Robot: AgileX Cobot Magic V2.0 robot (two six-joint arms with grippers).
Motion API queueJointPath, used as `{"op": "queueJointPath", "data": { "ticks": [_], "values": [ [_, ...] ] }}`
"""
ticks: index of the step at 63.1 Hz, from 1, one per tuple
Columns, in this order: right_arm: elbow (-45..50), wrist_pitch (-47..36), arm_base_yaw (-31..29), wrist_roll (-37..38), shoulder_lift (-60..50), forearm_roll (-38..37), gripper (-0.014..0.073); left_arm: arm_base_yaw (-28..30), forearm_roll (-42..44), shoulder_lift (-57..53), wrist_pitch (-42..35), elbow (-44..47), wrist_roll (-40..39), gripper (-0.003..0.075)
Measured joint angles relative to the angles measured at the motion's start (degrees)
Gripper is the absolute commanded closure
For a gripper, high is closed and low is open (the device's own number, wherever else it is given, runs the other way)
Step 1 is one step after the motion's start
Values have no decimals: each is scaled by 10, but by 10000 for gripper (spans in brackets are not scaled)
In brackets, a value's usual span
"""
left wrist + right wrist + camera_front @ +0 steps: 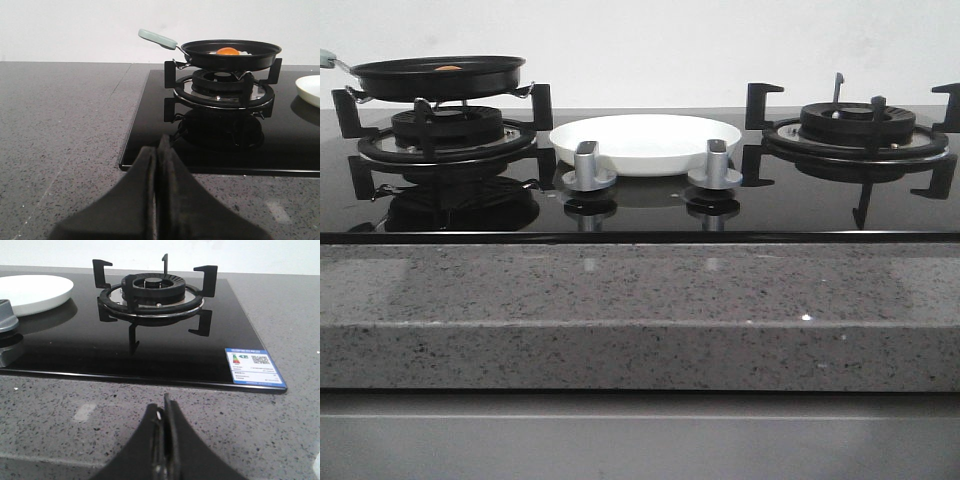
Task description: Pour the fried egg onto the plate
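The fried egg lies in a black frying pan with a pale green handle, on the left burner. In the front view only its orange yolk shows over the pan's rim. The white plate sits on the black hob between the burners; it also shows in the left wrist view and the right wrist view. My left gripper is shut and empty over the grey counter, short of the hob's front left corner. My right gripper is shut and empty over the counter before the right burner. Neither gripper shows in the front view.
Two grey knobs stand in front of the plate. The right burner carries black pan supports. A blue label is stuck at the hob's front right corner. The speckled grey counter runs along the front.
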Motion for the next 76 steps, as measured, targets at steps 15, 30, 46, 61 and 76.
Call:
{"op": "queueJointPath", "data": {
  "ticks": [15,30,46,61,76],
  "values": [
    [0,0,0,0,0,0,664,0,0,0,0,0,0,741],
    [0,0,0,0,0,0,664,0,0,0,0,0,0,741],
    [0,0,0,0,0,0,664,0,0,0,0,0,0,741],
    [0,0,0,0,0,0,664,0,-11,0,-3,0,0,741],
    [-57,69,0,1,0,0,654,0,-14,0,40,-45,0,741]
  ]
}}
